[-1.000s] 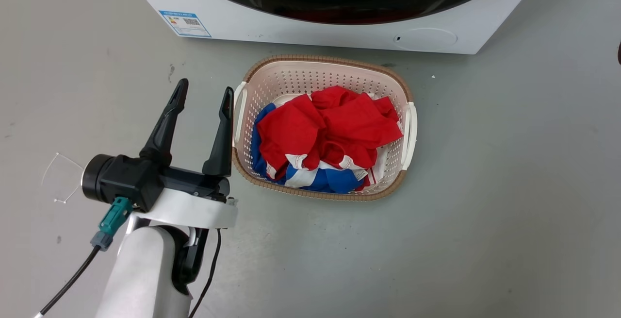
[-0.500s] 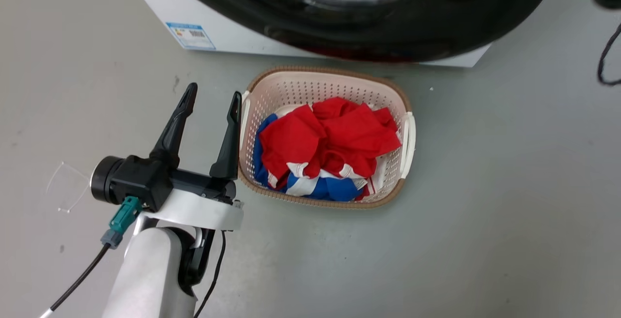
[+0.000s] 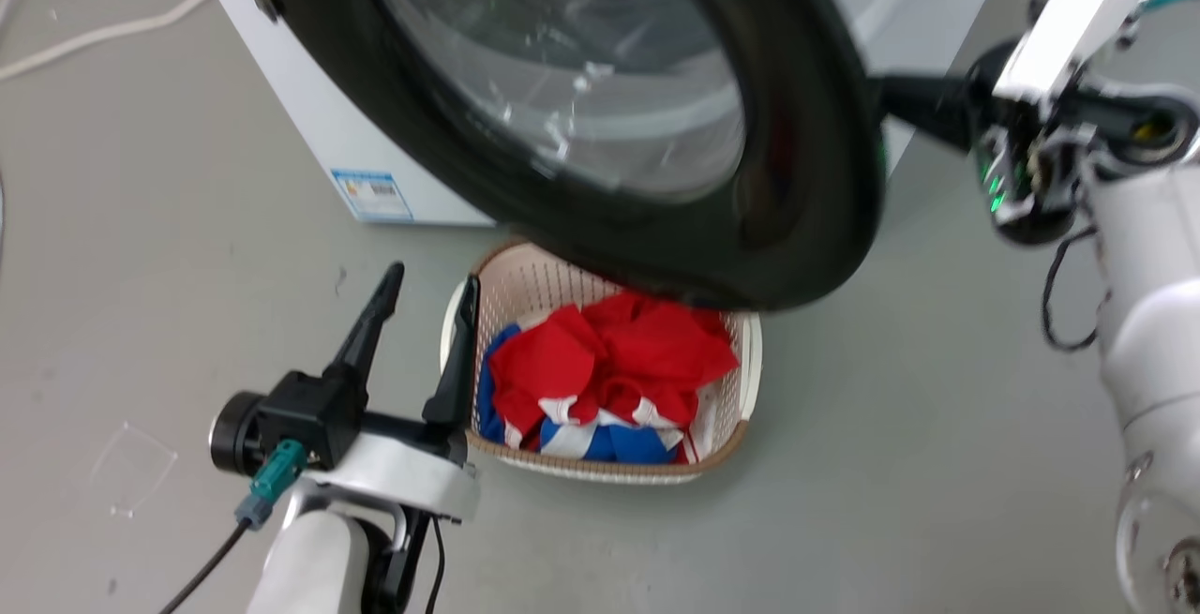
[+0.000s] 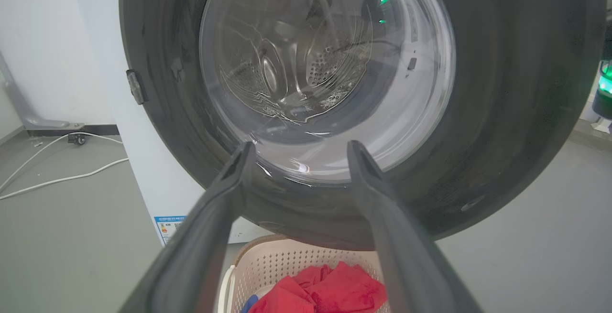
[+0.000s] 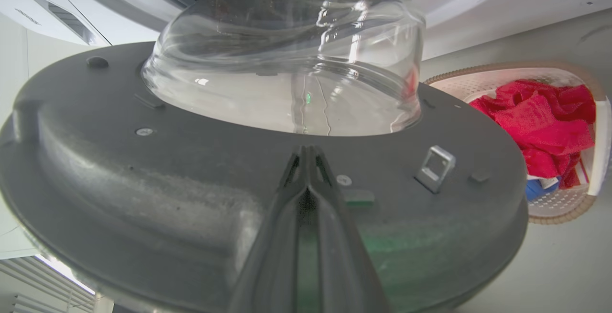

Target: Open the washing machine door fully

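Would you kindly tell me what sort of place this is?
Likely a laundry corner or test lab: a white front-loading washing machine on bare grey floor, a laundry basket of clothes before it.

The large round glossy black washing machine door [image 3: 797, 173] is running off the head view's top edge and is covering the far rim of the cream perforated plastic basket [image 3: 609, 471] and much of the front of the white boxy washing machine [image 3: 328, 127]. Its rim is also hiding the dark fingertips of the right gripper [image 5: 308, 153] in that view, and the print on the blue energy sticker [image 3: 372, 195] is showing too small to read.
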